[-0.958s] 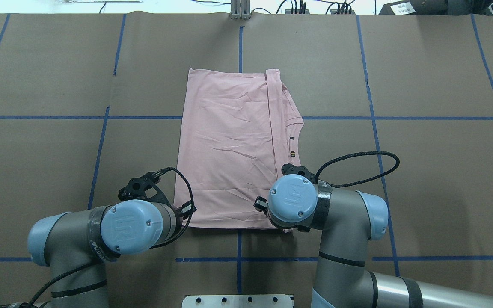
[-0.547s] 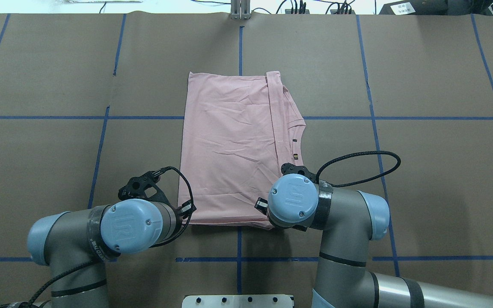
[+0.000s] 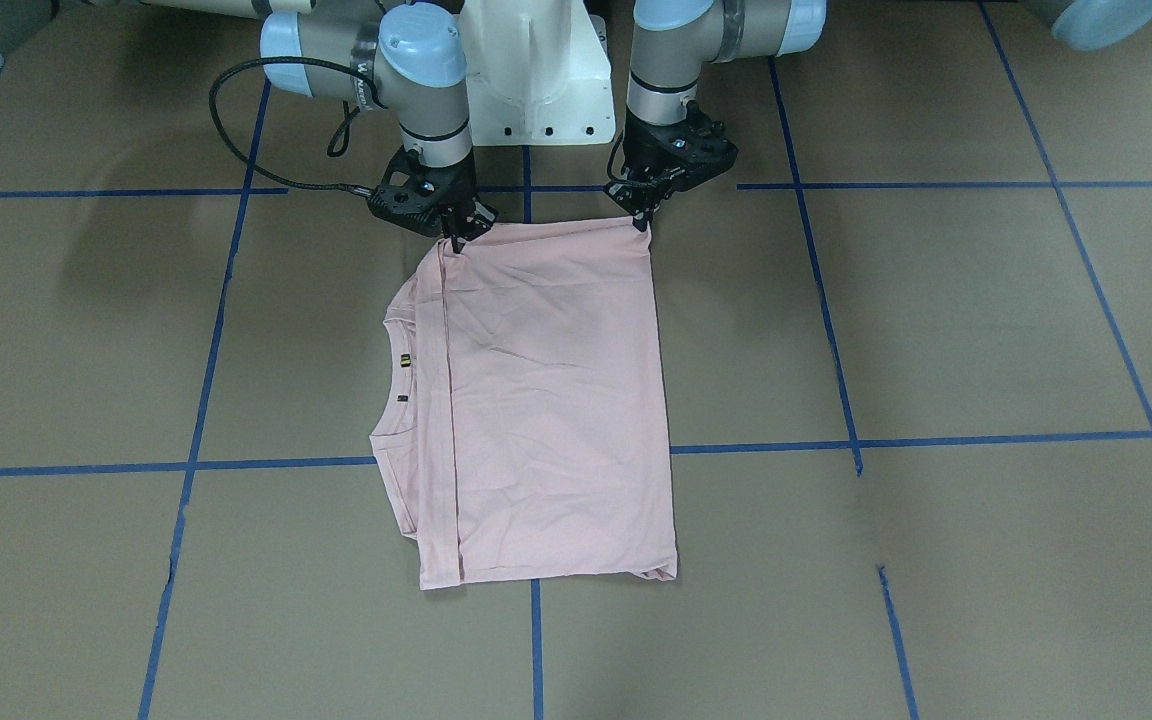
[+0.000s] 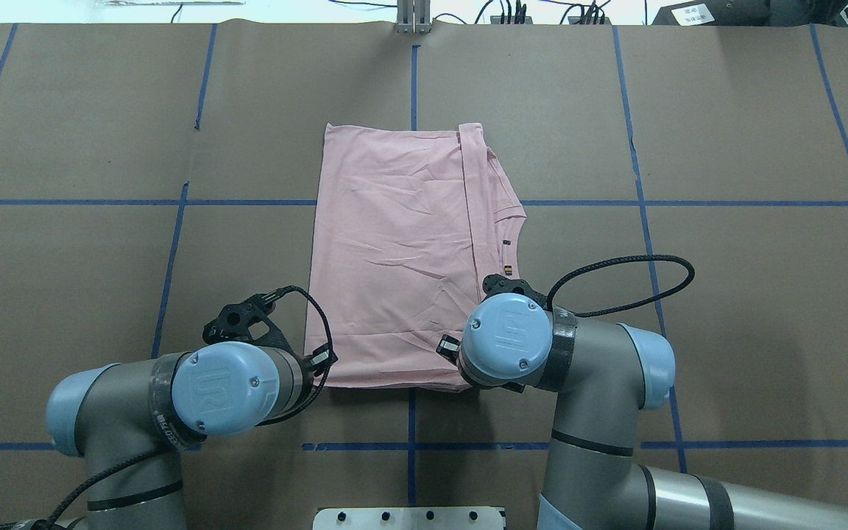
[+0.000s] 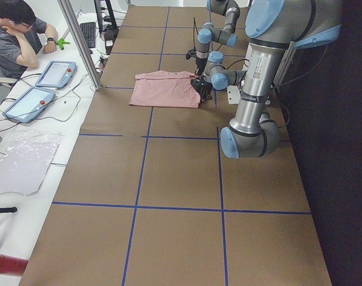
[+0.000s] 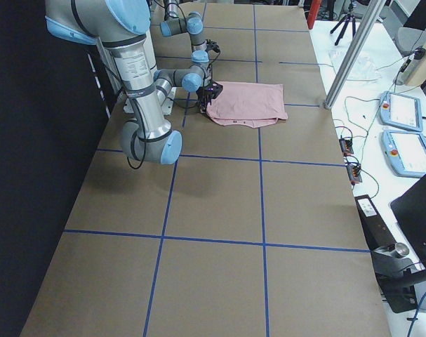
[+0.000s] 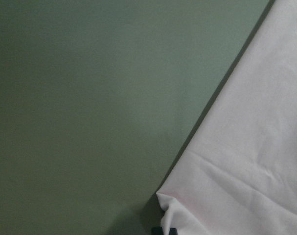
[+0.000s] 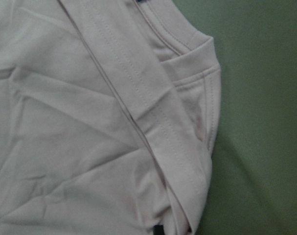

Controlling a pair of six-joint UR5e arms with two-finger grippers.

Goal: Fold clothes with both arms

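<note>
The shirt [image 4: 394, 258] lies folded into a long rectangle at the middle of the table [image 4: 726, 147], plain side up, with its long edges running away from the robot. Its far edge rests flat on the brown cover, and 1 line of blue tape [image 4: 414, 81] runs out from under it toward the table's back rim.

The near edge stretches between the 2 grippers. The left gripper [image 3: 642, 216] is clamped on the near left corner and the right gripper [image 3: 457, 236] on the near right corner. Each wrist view shows a dark fingertip at the bottom with cloth puckered against it.

The left long edge is straight and clean. The right side is uneven. A narrow folded band runs the full length, and beyond it the shoulder and collar [image 3: 404, 380] stick out as a curved bulge with 2 small tags.

Bare brown table lies to the left, to the right and beyond the shirt, with the shortest stretch past the far edge. On the robot's side the room is tight, since the white base [image 3: 534, 80] stands just behind both grippers. The right arm's black cable [image 4: 645, 261] loops out over the table to the right of the shirt, apart from the cloth.
</note>
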